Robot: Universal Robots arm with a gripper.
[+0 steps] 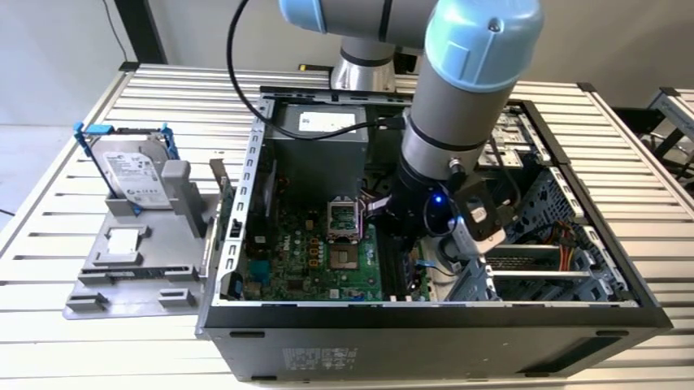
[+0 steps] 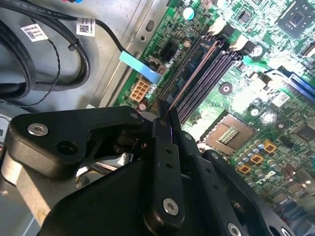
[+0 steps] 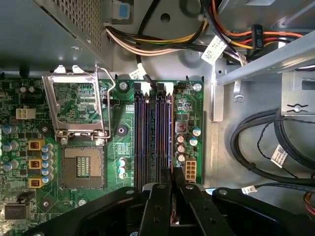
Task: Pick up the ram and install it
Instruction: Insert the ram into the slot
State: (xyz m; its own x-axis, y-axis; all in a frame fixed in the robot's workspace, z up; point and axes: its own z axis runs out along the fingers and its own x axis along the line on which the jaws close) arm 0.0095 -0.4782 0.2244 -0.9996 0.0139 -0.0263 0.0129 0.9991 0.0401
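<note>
In the second wrist view the end effector (image 2: 165,112) has its fingers drawn narrow on a thin dark stick seen edge-on, which I judge to be the ram (image 2: 193,74). The ram runs along the memory slots (image 3: 147,132) of the motherboard (image 3: 115,147). The step in hand seems to be the insertion, which calls for the ram's edge in line with one slot and a straight push. The arm (image 1: 456,97) reaches steeply down into the open computer case (image 1: 434,313) on the slatted surface (image 1: 65,357).

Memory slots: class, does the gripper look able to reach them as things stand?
Probably yes: the gripper hangs just above the memory slots, nothing lies between, and the black cables sit off to one side.
</note>
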